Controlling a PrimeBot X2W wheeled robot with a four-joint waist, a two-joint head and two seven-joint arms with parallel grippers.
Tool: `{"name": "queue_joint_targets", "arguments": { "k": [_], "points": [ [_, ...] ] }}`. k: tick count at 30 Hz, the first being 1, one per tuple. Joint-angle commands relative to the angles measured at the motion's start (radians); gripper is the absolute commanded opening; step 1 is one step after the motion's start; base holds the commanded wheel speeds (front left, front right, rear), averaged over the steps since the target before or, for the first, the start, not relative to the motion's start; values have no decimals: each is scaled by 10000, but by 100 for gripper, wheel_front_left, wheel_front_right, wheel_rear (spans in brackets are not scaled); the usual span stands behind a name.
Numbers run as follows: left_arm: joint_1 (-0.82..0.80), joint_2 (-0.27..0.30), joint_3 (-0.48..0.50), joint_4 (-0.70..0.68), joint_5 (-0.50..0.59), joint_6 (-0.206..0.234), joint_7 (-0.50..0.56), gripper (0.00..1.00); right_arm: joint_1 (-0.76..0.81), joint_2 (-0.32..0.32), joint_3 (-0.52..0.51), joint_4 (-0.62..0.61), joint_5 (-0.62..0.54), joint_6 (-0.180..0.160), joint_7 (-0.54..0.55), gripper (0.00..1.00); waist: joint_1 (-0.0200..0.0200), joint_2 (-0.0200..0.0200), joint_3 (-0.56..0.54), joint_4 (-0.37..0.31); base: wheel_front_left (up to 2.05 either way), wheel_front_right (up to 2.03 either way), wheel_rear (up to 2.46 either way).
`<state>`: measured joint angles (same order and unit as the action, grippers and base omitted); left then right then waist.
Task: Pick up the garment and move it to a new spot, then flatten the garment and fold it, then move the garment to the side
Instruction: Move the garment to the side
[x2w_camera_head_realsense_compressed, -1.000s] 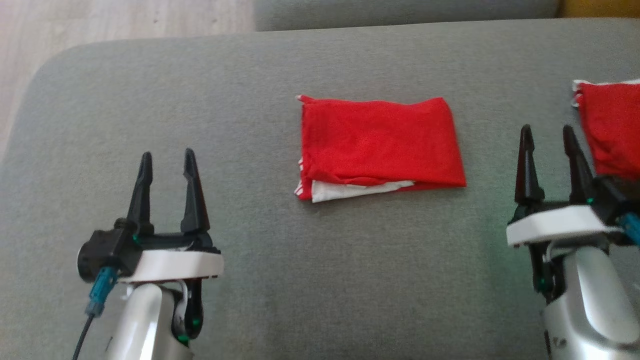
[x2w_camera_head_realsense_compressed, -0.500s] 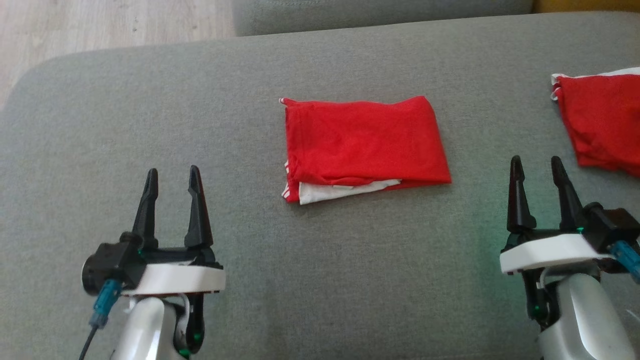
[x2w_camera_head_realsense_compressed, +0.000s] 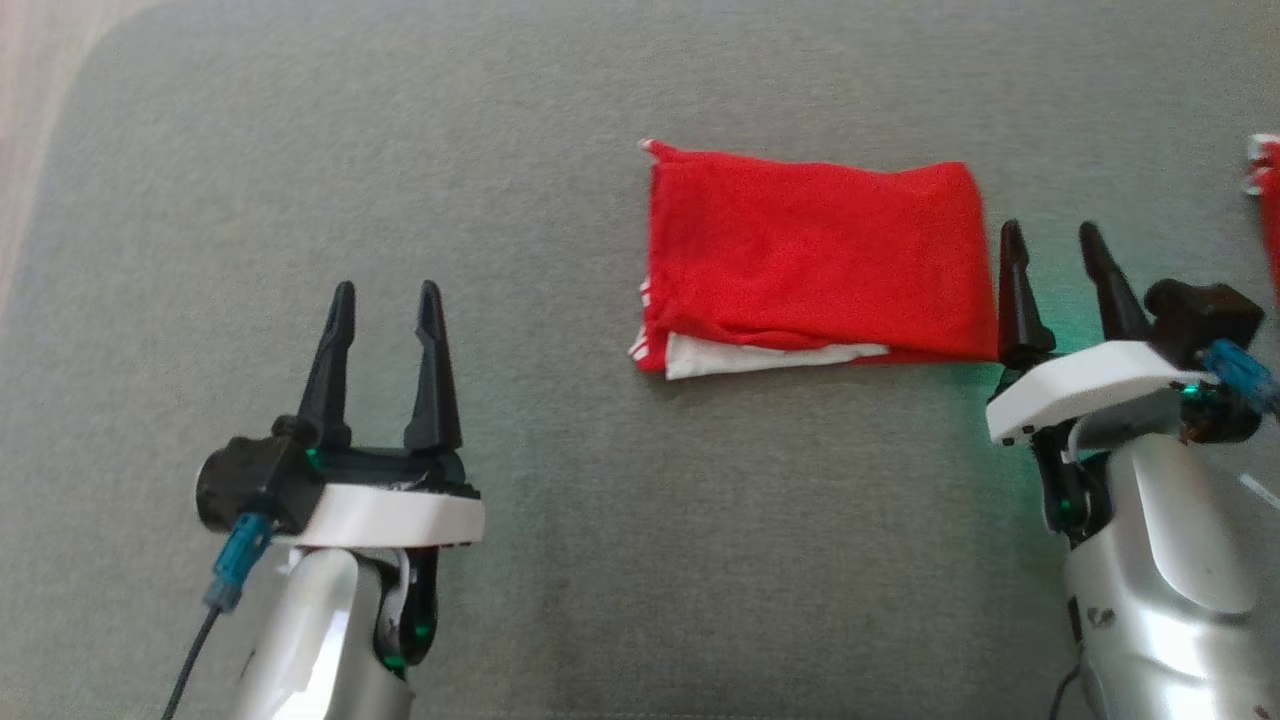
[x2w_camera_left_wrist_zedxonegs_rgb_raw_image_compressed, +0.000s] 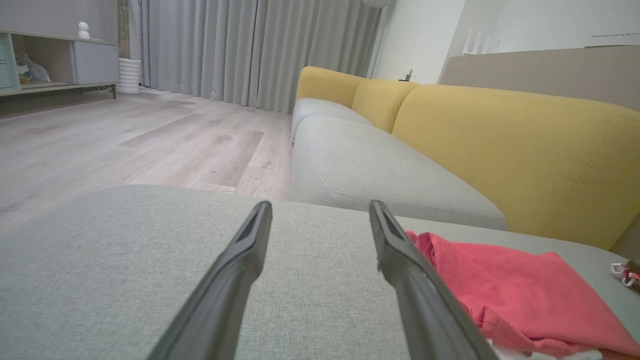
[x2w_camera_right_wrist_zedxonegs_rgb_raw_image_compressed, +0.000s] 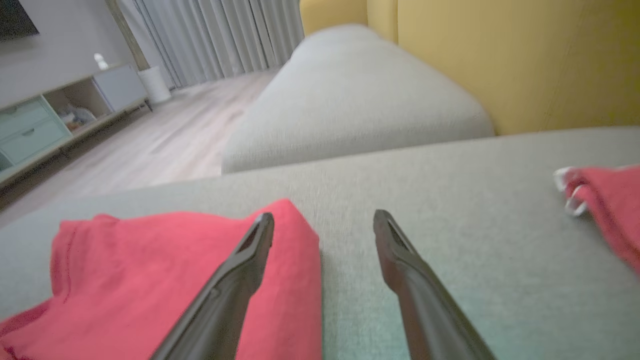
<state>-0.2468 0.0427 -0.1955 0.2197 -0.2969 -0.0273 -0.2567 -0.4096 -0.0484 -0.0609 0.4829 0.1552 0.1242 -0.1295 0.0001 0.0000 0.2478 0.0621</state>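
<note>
Grey sofa cushion (x2w_camera_head_realsense_compressed: 500, 150) beneath everything. Midway across it, folded red garment (x2w_camera_head_realsense_compressed: 810, 260), lying flat. Right hand (x2w_camera_head_realsense_compressed: 1050, 227) just beside its right edge, fingers spread wide, holding nothing; left hand (x2w_camera_head_realsense_compressed: 387, 285) well apart, likewise spread and empty. Likely slips: pinching only the top layer, undoing the fold, baring more of the white layer (x2w_camera_head_realsense_compressed: 760, 358); or sliding into the second red cloth (x2w_camera_head_realsense_compressed: 1272, 220) at far right.

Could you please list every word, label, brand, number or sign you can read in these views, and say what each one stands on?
No text can be read in any view.
Folded red garment: red and white cloth, no print or label showing.
Right forearm: a few small dark marks, too small to read.
</note>
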Motion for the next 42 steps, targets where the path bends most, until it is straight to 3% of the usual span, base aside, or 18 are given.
{"name": "queue_joint_targets", "arguments": {
  "k": [1,12,13,14,15,24,35,42],
  "points": [
    [-368,76,170,-272,-79,14,-51,100,-341,-18,180,122,-37,65,195,100,-1,0,235,351,0,0,0],
    [-586,76,22,-347,-302,108,-51,100,-1284,-18,215,3009,-311,65,1083,100,-1,0,478,977,0,0,0],
    [-591,76,19,-362,-313,111,-51,100,-1331,-18,245,3196,-348,65,1104,91,-1,0,481,997,0,0,0],
    [-591,76,15,-373,-316,117,-51,100,-1380,-18,263,3348,-377,65,1081,38,-1,0,477,1009,0,0,0],
    [-585,76,12,-378,-310,120,-51,100,-1428,-18,293,3470,-421,65,1023,0,-1,0,466,1010,0,0,0],
    [-508,76,-98,-365,-400,40,-51,100,-1714,-18,601,3600,-897,65,96,0,-1,0,115,502,0,0,0],
    [-201,76,-335,-197,-79,150,-51,100,-1450,-64,1173,2255,-2938,65,-82,0,-1,0,-685,-1009,0,0,0],
    [-160,76,31,-261,187,123,-51,100,-1676,-1206,1555,1180,-3042,65,500,0,-1,0,-399,-1878,0,0,0]
  ]
}}
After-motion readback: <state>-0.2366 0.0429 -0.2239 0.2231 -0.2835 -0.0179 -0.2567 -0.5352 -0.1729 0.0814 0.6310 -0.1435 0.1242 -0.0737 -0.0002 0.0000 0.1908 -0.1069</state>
